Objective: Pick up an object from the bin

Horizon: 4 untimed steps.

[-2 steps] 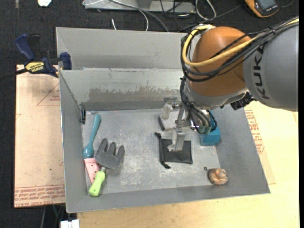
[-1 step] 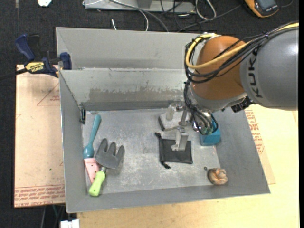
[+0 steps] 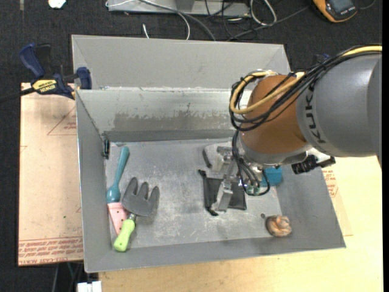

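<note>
My gripper (image 3: 223,198) hangs low over the middle of the bin floor, right of centre, below the orange wrist cover. Its two dark fingers (image 3: 211,194) stand apart, so it is open, and I see no loose thing clearly held between them. A small blue block (image 3: 274,175) lies just to its right, partly under the arm. A pale grey-white piece (image 3: 213,154) lies just behind the gripper, toward the back wall. A small brown, shell-like lump (image 3: 279,225) rests at the front right.
On the left side lie a grey hand rake with a green handle (image 3: 137,204), a teal-handled tool (image 3: 117,175) and a pink piece (image 3: 115,218) side by side. The arm covers the bin's right rear part.
</note>
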Tool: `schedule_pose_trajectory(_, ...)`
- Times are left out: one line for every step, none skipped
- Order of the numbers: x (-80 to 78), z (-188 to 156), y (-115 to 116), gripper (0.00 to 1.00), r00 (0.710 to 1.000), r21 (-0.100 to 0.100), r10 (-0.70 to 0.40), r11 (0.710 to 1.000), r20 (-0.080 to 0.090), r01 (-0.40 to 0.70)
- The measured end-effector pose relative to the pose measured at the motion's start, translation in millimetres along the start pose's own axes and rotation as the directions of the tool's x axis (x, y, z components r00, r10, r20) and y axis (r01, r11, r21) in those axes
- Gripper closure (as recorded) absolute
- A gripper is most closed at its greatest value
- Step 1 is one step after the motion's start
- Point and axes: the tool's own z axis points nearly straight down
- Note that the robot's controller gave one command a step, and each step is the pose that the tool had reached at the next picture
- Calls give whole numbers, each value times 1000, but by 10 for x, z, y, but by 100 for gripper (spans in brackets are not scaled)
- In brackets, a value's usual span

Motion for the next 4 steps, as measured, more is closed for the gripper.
schedule_pose_trajectory(-32, 408, -212, 0, 991, 0, -130, 991, 1, 130)
schedule_pose_trajectory(-28, 499, -323, 0, 976, -2, -218, 976, -1, 218)
schedule_pose_trajectory(6, 616, -266, 0, 954, -1, -298, 954, -3, 298)
schedule_pose_trajectory(-91, 718, -324, 100, 979, -2, -205, 979, -1, 205)
